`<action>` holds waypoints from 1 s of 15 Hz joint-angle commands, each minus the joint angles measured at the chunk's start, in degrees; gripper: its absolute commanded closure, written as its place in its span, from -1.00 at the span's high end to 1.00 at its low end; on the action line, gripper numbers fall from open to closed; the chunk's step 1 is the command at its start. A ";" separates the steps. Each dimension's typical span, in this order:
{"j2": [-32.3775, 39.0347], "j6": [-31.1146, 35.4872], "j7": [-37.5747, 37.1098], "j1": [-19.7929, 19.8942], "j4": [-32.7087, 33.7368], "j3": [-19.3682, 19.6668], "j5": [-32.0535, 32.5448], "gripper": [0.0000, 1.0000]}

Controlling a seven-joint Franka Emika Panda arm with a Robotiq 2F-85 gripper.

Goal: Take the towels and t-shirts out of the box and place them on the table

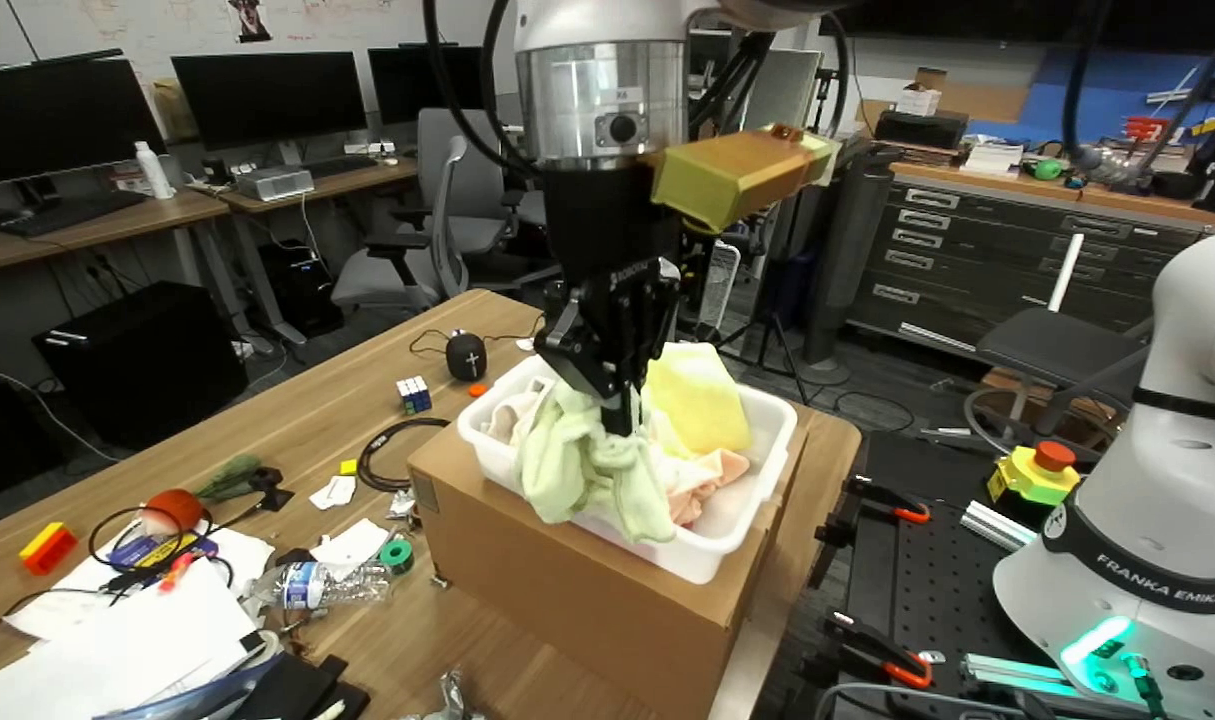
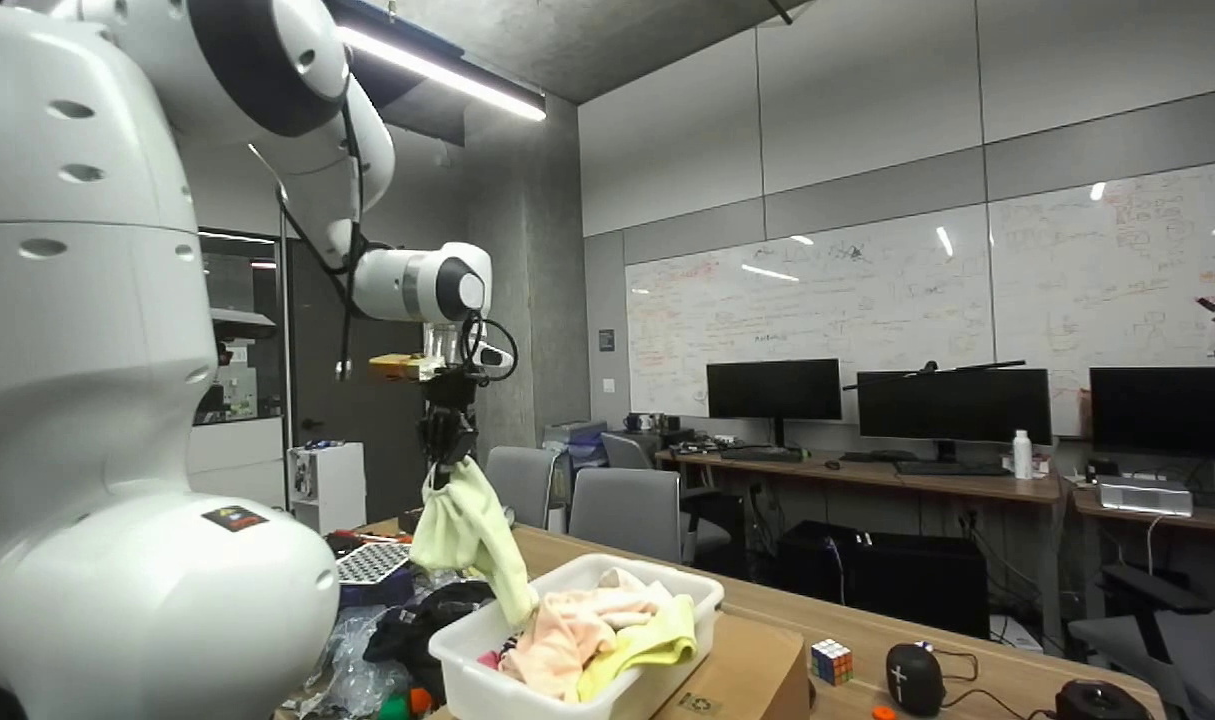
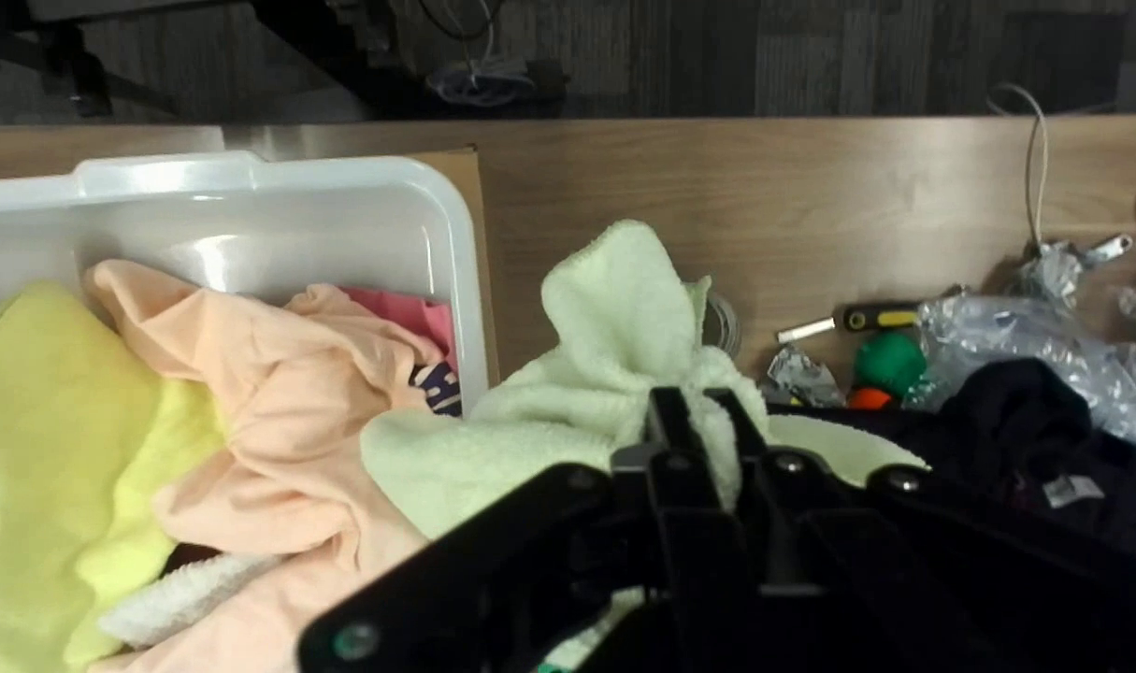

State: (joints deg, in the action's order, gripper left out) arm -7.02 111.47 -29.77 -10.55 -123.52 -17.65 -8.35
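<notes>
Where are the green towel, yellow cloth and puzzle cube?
Green towel (image 2: 475, 532), in an exterior view: the hanging middle.
Yellow cloth (image 3: 67, 439), in the wrist view: the broad upper face.
Puzzle cube (image 2: 832, 663), in an exterior view: the middle, on its coloured squares.

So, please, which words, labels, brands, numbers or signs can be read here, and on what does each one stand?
"FRANKA EMIKA": on the arm base.
"ROBOTIQ", end faint: on the gripper.
A cross-like sign: on the black speaker.
Too small or blurred: whiteboard writing, bottle label, arm sticker, cardboard-box print.
No number legible.
</notes>
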 commanded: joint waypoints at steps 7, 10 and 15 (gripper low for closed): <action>13.19 -20.02 17.15 -0.98 16.15 2.57 -8.33 -0.96; 15.20 -25.82 22.03 0.11 19.79 4.40 -11.80 -0.96; 17.44 -33.08 26.86 2.50 24.44 7.56 -16.93 -0.96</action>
State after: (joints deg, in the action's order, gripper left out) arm 8.20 83.37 -5.70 -9.30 -103.82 -11.52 -21.89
